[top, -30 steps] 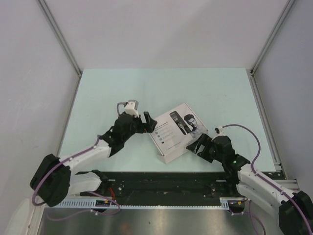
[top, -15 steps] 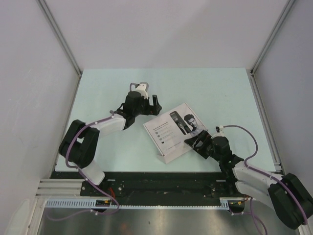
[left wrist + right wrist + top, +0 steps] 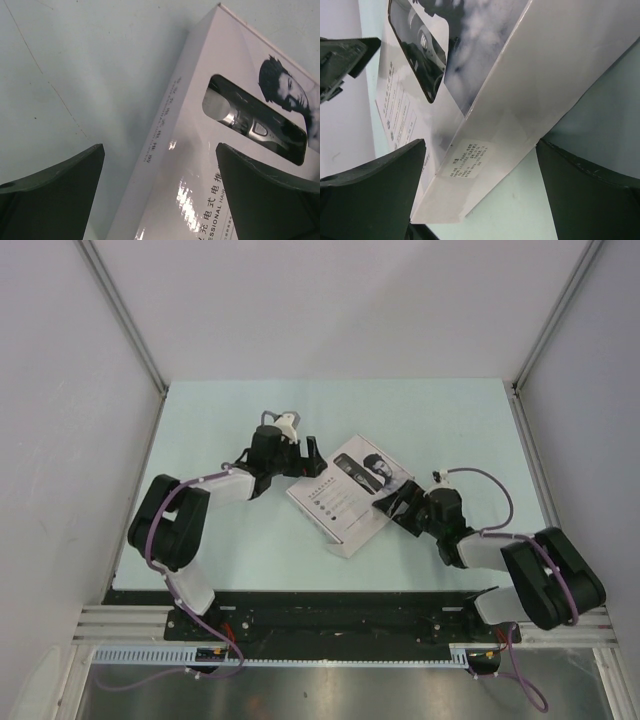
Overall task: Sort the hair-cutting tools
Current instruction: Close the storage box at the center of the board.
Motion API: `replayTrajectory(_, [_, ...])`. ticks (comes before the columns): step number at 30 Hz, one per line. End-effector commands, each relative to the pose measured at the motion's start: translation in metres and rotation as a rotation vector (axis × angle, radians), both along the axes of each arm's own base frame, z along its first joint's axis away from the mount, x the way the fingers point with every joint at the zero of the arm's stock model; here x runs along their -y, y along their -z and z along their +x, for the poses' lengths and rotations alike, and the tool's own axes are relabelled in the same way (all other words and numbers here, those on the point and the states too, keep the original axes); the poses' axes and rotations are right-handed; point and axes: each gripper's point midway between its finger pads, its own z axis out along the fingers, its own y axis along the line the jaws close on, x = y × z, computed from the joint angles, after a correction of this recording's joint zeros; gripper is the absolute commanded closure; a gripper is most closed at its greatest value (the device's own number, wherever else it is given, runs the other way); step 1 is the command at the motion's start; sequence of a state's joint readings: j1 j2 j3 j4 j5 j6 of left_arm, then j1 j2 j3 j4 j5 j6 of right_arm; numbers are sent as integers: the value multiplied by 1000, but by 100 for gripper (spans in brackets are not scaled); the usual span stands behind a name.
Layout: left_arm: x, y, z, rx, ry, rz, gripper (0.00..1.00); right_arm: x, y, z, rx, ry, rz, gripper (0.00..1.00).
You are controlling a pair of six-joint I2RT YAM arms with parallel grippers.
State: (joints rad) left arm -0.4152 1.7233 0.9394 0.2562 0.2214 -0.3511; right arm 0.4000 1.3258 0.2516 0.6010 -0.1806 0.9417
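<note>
On counter (image 3: 450, 420) middle: closed box (image 3: 345, 505), hair clipper visible through its window; left tool (image 3: 305, 460) released at its far-left side; right tool (image 3: 396, 512) released, straddling box corner.

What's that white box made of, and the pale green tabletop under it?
The box looks like glossy printed cardboard: crisp folded edges, a paper label on one end, glare on its lid. The tabletop seems a smooth matte sheet, perhaps laminate or painted board; the look leaves that open.

Pale green table (image 3: 200, 420) sits between plain white walls (image 3: 330, 310) left, far, right; aluminium posts (image 3: 122, 315) mark far corners.
</note>
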Motion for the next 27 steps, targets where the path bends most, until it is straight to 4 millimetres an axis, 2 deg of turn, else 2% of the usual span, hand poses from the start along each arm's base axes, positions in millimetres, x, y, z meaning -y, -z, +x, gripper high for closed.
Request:
replayTrajectory(1, [9, -7, 9, 0, 41, -56, 0, 3, 12, 20, 27, -61, -92, 0])
replayTrajectory(6, [18, -24, 2, 1, 91, -113, 0, 13, 27, 17, -51, -82, -58, 0])
replayTrajectory(8, [22, -26, -5, -10, 118, -134, 0, 13, 37, 6, -101, -102, -52, 0])
replayTrajectory(13, [15, -38, -11, 3, 78, -141, 0, 5, 40, -13, -150, -116, -4, 0])
replayTrajectory(17, [2, -16, -23, -14, 27, -52, 0, -1, 32, -18, -155, -80, 105, 0])
replayTrajectory(19, [-3, -12, -26, -11, 18, -29, 0, -4, 24, -15, -125, -59, 160, 0])
replayTrajectory(20, [-5, -8, -30, -16, 22, -18, 0, -4, 29, -16, -135, -50, 171, 0])
replayTrajectory(21, [-5, -7, -33, -16, 30, -14, 0, -8, 20, -11, -96, -47, 205, 0])
replayTrajectory(26, [-5, -10, -42, 4, 76, -2, 0, -23, 24, -8, -71, -42, 259, 0])
replayTrajectory(27, [-6, -12, -42, 8, 76, 2, 0, -23, 30, -6, -74, -19, 255, 0])
